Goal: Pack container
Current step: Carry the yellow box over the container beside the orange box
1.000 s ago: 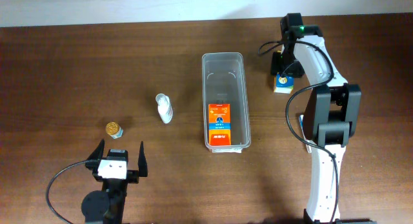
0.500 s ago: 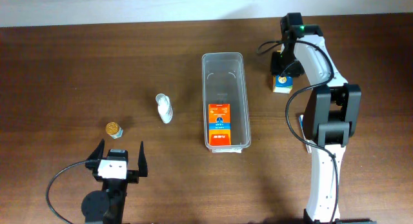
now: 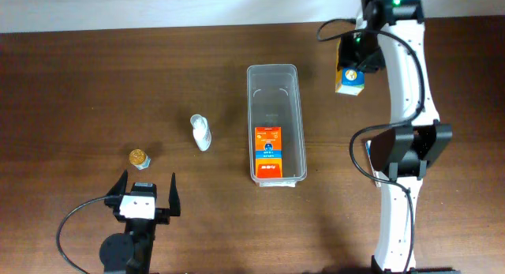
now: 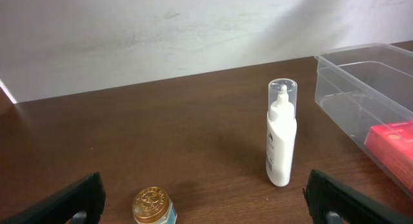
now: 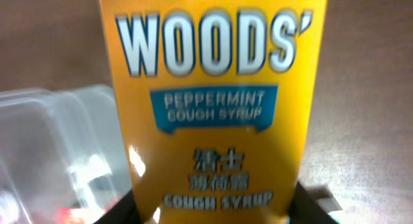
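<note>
The container (image 3: 272, 100) is a long clear bin at the table's middle, with an orange box (image 3: 268, 152) lying in its near half. My right gripper (image 3: 356, 63) is shut on a yellow cough syrup box (image 3: 350, 80) and holds it in the air to the right of the container's far end. In the right wrist view this box (image 5: 213, 101) fills the frame between the dark fingers (image 5: 122, 211), and the container (image 5: 58, 133) lies below to the left. My left gripper (image 3: 147, 197) stands open near the front left edge with nothing between its fingers (image 4: 71, 201).
A white bottle (image 3: 201, 133) stands left of the container, upright in the left wrist view (image 4: 282, 137). A small jar with a gold lid (image 3: 140, 158) stands just ahead of the left gripper, also in its wrist view (image 4: 153, 206). Cables hang by the right arm.
My right gripper has closed on the yellow box and lifted it off the table, the arm rising toward the far edge. The left arm has not moved.
</note>
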You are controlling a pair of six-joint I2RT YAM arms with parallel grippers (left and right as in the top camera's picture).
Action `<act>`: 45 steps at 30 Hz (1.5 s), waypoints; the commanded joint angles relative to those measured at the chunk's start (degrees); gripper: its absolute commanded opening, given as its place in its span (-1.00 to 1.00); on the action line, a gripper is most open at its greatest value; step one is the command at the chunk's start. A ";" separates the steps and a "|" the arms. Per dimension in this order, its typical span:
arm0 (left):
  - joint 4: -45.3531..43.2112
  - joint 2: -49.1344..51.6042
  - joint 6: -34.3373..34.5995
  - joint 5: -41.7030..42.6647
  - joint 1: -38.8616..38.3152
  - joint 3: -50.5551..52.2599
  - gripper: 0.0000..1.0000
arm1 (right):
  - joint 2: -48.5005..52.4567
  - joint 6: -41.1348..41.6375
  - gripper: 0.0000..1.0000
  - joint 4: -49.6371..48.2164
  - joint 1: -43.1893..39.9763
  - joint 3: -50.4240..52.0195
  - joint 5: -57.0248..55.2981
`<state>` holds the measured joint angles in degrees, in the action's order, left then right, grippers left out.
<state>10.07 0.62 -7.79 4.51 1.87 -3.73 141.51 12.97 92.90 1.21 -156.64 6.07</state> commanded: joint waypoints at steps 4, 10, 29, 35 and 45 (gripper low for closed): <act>0.00 -0.28 -0.92 0.22 0.28 0.63 0.99 | -2.23 3.41 -0.19 4.35 1.95 -14.14 5.64; 0.00 -0.28 -0.92 0.22 0.28 0.63 0.99 | -4.42 4.07 -0.19 4.44 5.31 -15.89 14.01; 0.00 -0.28 -0.90 0.22 0.28 0.63 0.99 | -5.09 5.09 -0.18 4.44 22.03 -15.65 7.08; 0.00 -0.28 -0.92 0.22 0.28 0.63 0.99 | -6.08 5.07 -0.18 4.44 22.03 -15.65 6.97; 0.00 -0.28 -0.92 0.22 0.28 0.63 0.99 | -13.53 0.81 -0.17 4.44 21.97 -15.65 -5.77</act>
<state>10.07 0.62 -7.79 4.51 1.87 -3.70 134.52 15.53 96.97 23.14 -171.24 9.45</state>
